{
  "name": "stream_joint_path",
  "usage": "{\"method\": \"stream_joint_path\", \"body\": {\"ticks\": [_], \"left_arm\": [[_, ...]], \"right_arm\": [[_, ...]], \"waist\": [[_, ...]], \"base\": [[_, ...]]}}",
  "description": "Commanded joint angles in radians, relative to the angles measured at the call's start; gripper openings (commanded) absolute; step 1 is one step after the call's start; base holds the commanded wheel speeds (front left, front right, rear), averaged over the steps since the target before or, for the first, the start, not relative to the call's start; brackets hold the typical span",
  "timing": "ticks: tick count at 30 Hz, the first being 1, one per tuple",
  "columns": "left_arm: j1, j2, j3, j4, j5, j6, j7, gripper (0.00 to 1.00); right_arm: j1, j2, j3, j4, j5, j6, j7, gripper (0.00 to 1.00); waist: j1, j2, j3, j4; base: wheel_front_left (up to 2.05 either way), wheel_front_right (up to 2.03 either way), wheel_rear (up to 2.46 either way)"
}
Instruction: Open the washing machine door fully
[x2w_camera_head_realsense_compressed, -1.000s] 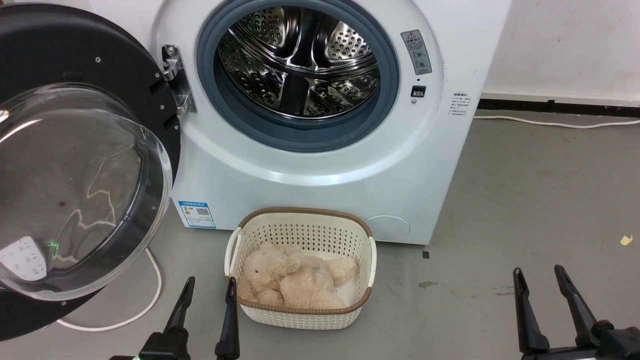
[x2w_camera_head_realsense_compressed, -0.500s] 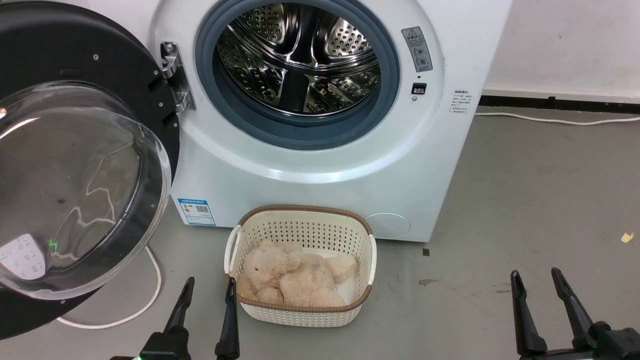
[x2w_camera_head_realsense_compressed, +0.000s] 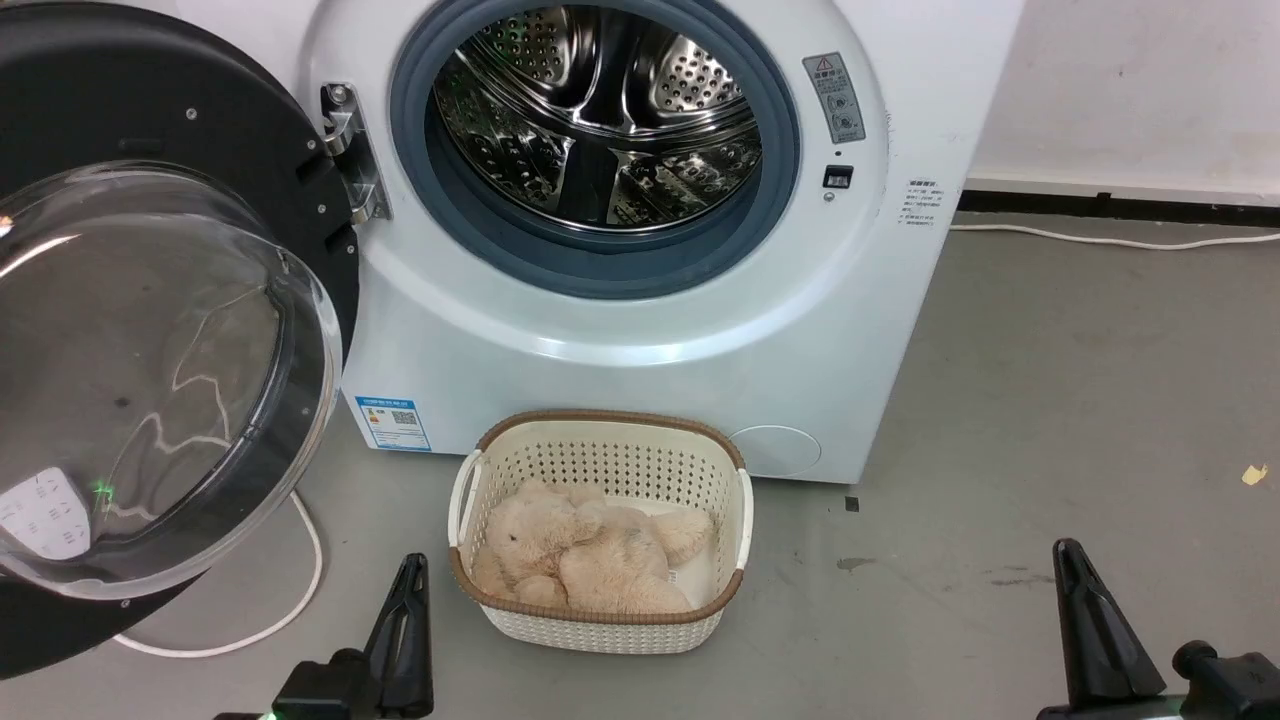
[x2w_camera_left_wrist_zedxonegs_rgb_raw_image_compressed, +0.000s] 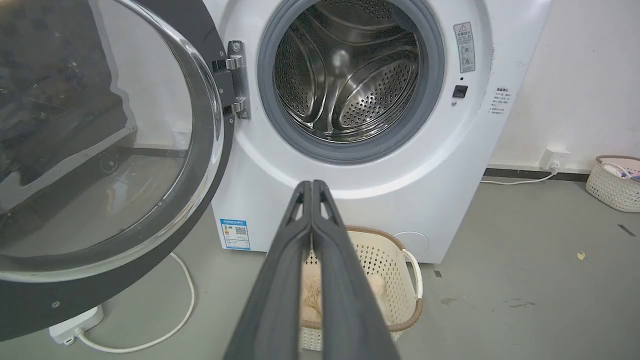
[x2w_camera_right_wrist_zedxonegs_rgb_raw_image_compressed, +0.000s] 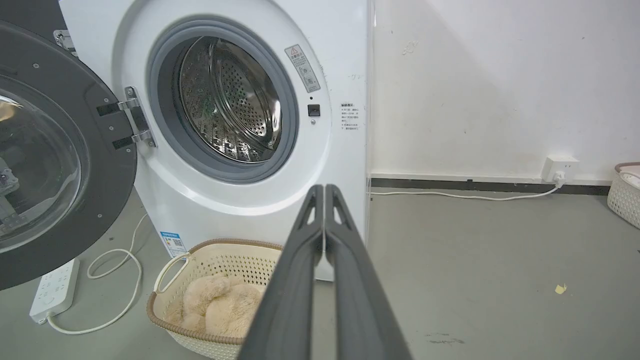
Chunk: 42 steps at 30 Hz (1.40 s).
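Note:
The washing machine (x2w_camera_head_realsense_compressed: 640, 320) (x2w_camera_left_wrist_zedxonegs_rgb_raw_image_compressed: 450, 165) (x2w_camera_right_wrist_zedxonegs_rgb_raw_image_compressed: 330, 60) is a white front-loader with its steel drum (x2w_camera_head_realsense_compressed: 600, 110) exposed inside a grey-blue seal. The washing machine door (x2w_camera_head_realsense_compressed: 150, 330) (x2w_camera_left_wrist_zedxonegs_rgb_raw_image_compressed: 100, 145) (x2w_camera_right_wrist_zedxonegs_rgb_raw_image_compressed: 50, 160), a black disc with a bulging glass bowl, stands swung wide to the left on its metal hinge (x2w_camera_head_realsense_compressed: 350, 150). My left gripper (x2w_camera_head_realsense_compressed: 408, 570) (x2w_camera_left_wrist_zedxonegs_rgb_raw_image_compressed: 312, 186) is shut on nothing, low in the head view, left of the basket and right of the door. My right gripper (x2w_camera_head_realsense_compressed: 1072, 556) (x2w_camera_right_wrist_zedxonegs_rgb_raw_image_compressed: 324, 190) is shut and empty over the bare floor, right of the machine.
A cream perforated basket (x2w_camera_head_realsense_compressed: 600, 525) holding a beige plush toy (x2w_camera_head_realsense_compressed: 585, 555) sits on the floor before the machine. A white cable (x2w_camera_head_realsense_compressed: 300, 570) and power strip (x2w_camera_right_wrist_zedxonegs_rgb_raw_image_compressed: 52, 290) lie under the door. Another basket (x2w_camera_left_wrist_zedxonegs_rgb_raw_image_compressed: 615, 180) stands far right by the wall.
Both grippers have closed from open to shut. The camera shifted slightly between the first two frames; the door and the basket stay put.

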Motion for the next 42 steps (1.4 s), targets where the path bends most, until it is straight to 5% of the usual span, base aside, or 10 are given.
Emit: {"method": "stream_joint_path", "body": {"ticks": [1,42], "left_arm": [[-0.006,-0.006,0.006,0.000,0.010,-0.005,0.006,0.00],[-0.038,-0.043,0.078,-0.003,0.078,-0.065,0.087,0.00]], "right_arm": [[-0.008,0.000,0.002,0.002,-0.007,0.000,0.005,0.00],[-0.055,0.002,0.017,0.012,-0.052,0.000,0.087,0.00]], "waist": [[0.0000,0.0000,0.000,0.000],[0.0000,0.0000,0.002,-0.011]], "base": [[0.00,0.00,0.00],[0.00,0.00,0.00]]}}
